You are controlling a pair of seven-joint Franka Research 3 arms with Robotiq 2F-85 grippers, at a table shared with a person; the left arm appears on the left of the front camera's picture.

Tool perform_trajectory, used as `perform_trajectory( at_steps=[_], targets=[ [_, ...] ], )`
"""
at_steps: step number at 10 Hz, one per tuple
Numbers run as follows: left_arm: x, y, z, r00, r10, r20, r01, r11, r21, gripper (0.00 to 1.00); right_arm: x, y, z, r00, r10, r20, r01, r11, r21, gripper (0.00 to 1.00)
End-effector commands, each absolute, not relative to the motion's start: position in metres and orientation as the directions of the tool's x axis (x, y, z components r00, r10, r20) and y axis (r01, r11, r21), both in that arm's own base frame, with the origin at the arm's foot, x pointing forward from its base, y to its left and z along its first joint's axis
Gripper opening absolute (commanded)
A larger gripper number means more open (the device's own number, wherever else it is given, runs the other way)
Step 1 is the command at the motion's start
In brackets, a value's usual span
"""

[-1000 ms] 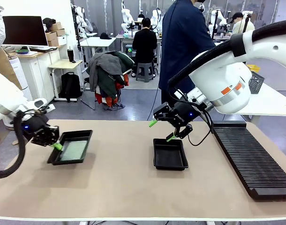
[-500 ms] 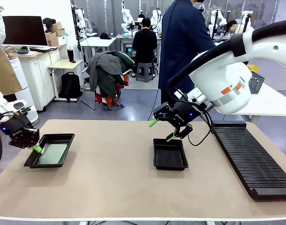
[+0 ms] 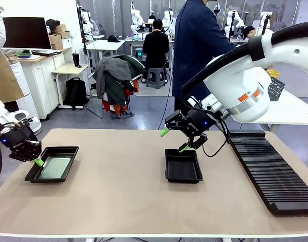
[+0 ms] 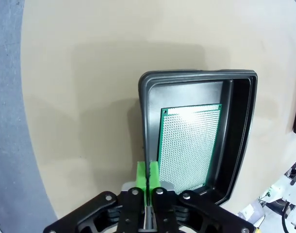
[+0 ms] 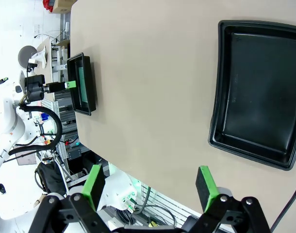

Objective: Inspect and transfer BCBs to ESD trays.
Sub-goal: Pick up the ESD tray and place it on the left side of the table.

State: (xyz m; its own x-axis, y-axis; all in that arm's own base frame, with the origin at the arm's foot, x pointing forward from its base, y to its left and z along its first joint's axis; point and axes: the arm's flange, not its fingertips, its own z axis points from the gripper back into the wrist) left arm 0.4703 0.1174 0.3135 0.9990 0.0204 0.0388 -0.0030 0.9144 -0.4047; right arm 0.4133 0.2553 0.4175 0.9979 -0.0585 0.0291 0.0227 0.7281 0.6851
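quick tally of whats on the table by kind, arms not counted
black tray: 2
green circuit board: 1
black slotted rack: 1
total: 4

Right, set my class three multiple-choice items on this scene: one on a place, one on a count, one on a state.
1. Where is the board? A in the left tray; B in the middle tray; C on the rack.
2. How many trays? A one; B two; C three.
3. The right gripper is: A open; B shut on a board; C shut on a tray.
1 A: it lies in the tray the left gripper clamps. 2 B: one left, one middle. 3 A: its fingers stand apart.
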Motion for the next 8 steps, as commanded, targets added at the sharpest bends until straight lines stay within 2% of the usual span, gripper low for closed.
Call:
perform_trajectory(
  at_steps=[1, 8],
  targets=[
    [0.4756, 0.1187, 0.3085, 0.999, 0.012, 0.04, 0.004, 0.92, -0.392, 0.03, 0.4166, 0.2585, 0.4182, 0.997, -0.079, 0.025, 0.042, 0.744, 0.667, 1.0],
    [0.4731, 0.1151, 0.3052, 0.999, 0.017, 0.03, -0.004, 0.917, -0.399, 0.03, 0.4166, 0.2585, 0.4182, 0.997, -0.079, 0.025, 0.042, 0.744, 0.667, 1.0]
  ],
)
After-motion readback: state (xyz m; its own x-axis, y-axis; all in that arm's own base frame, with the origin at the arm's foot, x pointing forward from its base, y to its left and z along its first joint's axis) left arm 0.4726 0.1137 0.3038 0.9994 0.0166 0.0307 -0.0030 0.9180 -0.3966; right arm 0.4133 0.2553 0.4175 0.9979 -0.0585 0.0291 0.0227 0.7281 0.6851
